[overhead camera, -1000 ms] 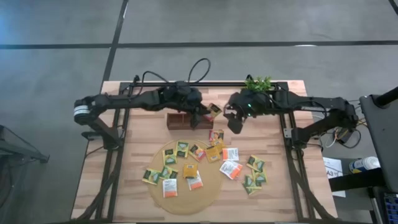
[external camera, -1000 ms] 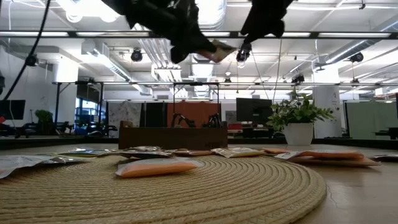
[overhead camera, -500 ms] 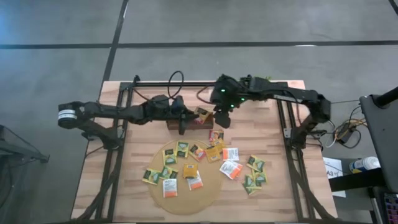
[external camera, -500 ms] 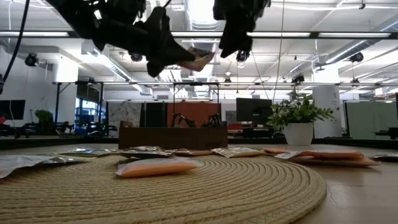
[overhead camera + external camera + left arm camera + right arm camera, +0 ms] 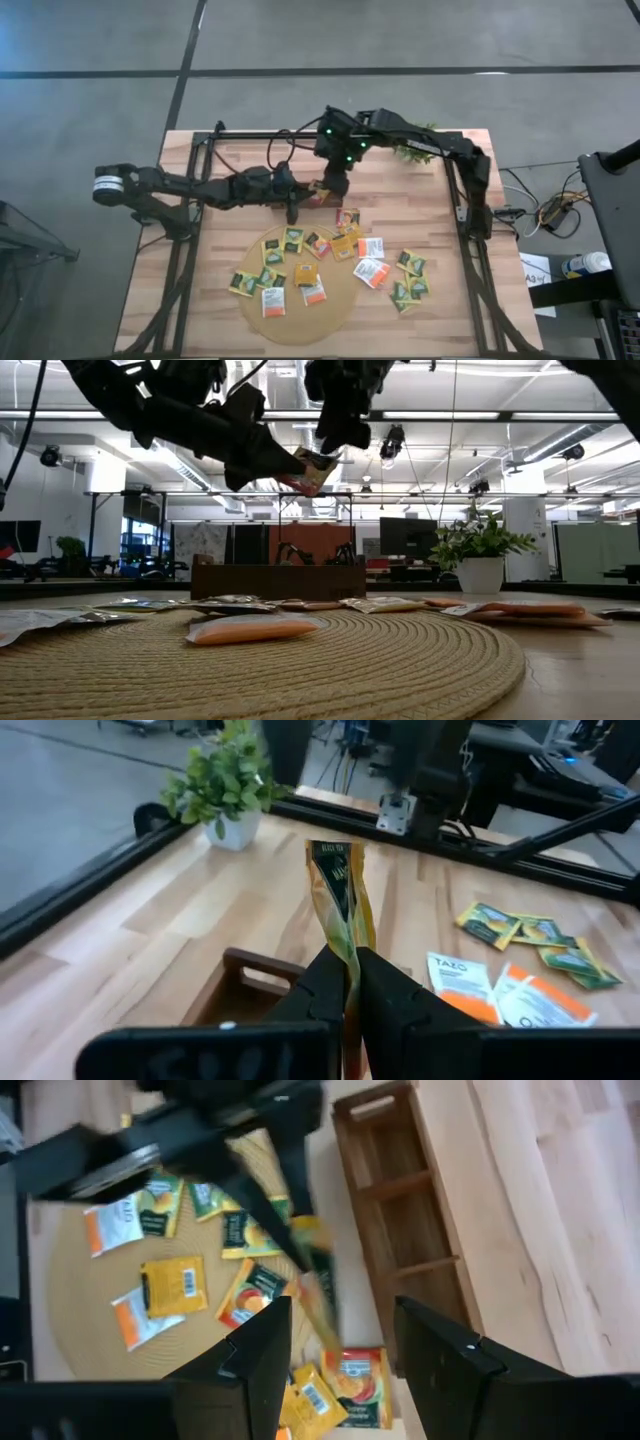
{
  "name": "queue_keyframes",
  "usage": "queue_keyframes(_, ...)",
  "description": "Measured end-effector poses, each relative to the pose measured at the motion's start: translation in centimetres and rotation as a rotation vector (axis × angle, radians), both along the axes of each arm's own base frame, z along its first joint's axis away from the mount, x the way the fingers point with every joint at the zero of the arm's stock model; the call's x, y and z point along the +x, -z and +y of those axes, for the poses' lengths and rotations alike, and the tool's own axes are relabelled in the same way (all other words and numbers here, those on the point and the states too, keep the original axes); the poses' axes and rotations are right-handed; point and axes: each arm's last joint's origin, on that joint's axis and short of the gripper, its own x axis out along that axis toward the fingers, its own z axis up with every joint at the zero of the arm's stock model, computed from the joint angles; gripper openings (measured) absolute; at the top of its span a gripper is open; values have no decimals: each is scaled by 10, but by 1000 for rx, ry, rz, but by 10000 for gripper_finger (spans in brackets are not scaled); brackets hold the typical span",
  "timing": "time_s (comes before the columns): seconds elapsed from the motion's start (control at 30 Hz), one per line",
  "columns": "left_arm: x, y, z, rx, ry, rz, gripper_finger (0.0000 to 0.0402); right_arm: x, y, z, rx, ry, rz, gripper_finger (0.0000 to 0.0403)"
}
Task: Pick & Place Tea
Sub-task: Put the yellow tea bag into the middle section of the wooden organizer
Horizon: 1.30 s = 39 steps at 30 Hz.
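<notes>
Above tray (image 5: 300, 195), left claw (image 5: 312, 188) pinching sachet (image 5: 341, 900)

Bright overhead light, right wrist blurred

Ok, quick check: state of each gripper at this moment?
Left gripper: shut on a yellow-and-red tea sachet, held above the tray.
Right gripper: open, holding nothing, hovering close by the sachet.

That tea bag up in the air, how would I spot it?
Find the dark wooden tray at the table's back. Just above it, the left pincer is shut on one yellow-and-red sachet. It is the only one off the table; the rest lie flat on or near the round mat.
</notes>
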Motion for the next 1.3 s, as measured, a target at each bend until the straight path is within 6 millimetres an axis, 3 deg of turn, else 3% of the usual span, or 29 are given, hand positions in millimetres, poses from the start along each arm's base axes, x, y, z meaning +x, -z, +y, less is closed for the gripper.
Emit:
queue_keyframes(0.17,1,-2,-1,9,-1,-18,21,15,13,-3,18,1,54,171)
queue_keyframes(0.47,-6,6,-1,14,-26,-12,21,16,15,-3,34,1,80,165)
queue_keyframes(1.3,-11,8,-3,-29,1,-57,27,22,20,-2,45,-47,52,10)
